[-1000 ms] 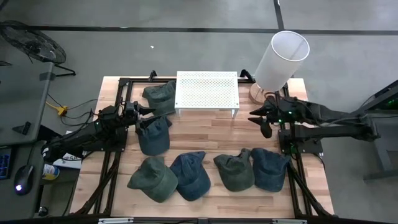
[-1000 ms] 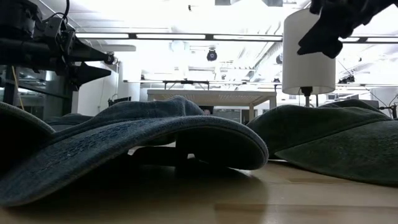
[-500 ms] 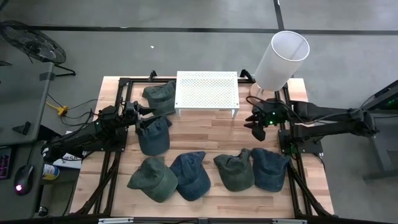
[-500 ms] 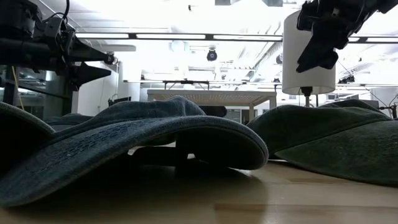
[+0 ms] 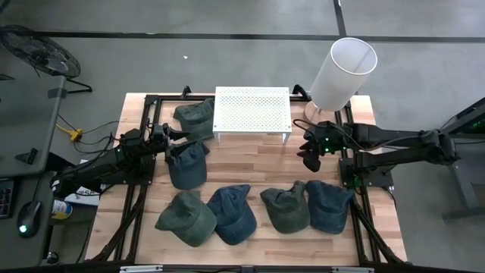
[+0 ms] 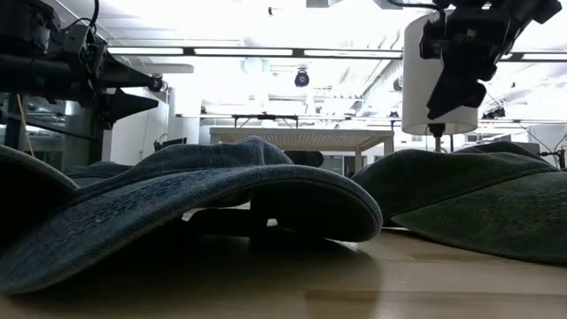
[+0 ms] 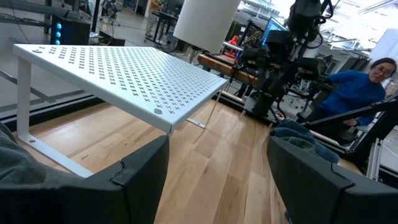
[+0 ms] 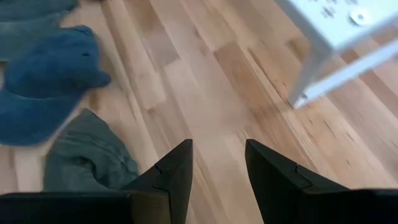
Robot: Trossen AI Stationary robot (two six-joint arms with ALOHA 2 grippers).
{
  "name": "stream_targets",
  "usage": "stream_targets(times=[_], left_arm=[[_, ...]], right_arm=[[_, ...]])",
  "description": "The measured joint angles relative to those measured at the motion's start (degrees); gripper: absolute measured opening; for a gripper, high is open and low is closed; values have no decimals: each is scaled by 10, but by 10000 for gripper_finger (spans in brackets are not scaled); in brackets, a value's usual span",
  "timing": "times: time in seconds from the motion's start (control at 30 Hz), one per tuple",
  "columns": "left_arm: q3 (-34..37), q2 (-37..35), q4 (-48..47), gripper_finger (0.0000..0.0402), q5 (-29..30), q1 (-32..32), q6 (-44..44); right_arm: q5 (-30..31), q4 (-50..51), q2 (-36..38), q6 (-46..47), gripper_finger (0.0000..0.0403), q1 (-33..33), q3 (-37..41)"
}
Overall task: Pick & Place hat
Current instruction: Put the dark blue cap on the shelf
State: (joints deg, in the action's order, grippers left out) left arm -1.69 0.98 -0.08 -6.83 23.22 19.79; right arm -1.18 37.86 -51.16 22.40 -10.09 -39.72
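Hat [image 5: 287, 208] near white rack [image 5: 252, 112]: right gripper [image 5: 310, 158] fingers spread, empty; descend onto crown, then pinch. Left gripper [image 5: 171, 136] spread, idle.

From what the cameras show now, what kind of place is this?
Probably a robotics lab or workshop: a wooden table framed by two robot arms, several caps laid out for practice, and, in the left wrist view, more equipment and a seated person behind.

White perforated shelf [image 5: 252, 112] at the table's [image 5: 258, 163] back edge, white cylinder [image 5: 342, 73] just beside it
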Motion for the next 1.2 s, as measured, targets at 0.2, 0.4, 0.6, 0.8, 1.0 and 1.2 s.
stream_targets(times=[0.2,0.4,0.6,0.8,1.0,1.2], left_arm=[[0,0,0,267,0,0,0],[0,0,0,267,0,0,0],[0,0,0,267,0,0,0],[0,0,0,267,0,0,0],[0,0,0,267,0,0,0],[0,0,0,267,0,0,0]], right_arm=[[10,59,0,37,152,-16,0],[76,124,0,131,188,-17,0],[98,163,0,218,226,-17,0],[98,174,0,269,236,-17,5],[92,178,0,309,237,-13,17],[94,190,0,333,237,-10,17]])
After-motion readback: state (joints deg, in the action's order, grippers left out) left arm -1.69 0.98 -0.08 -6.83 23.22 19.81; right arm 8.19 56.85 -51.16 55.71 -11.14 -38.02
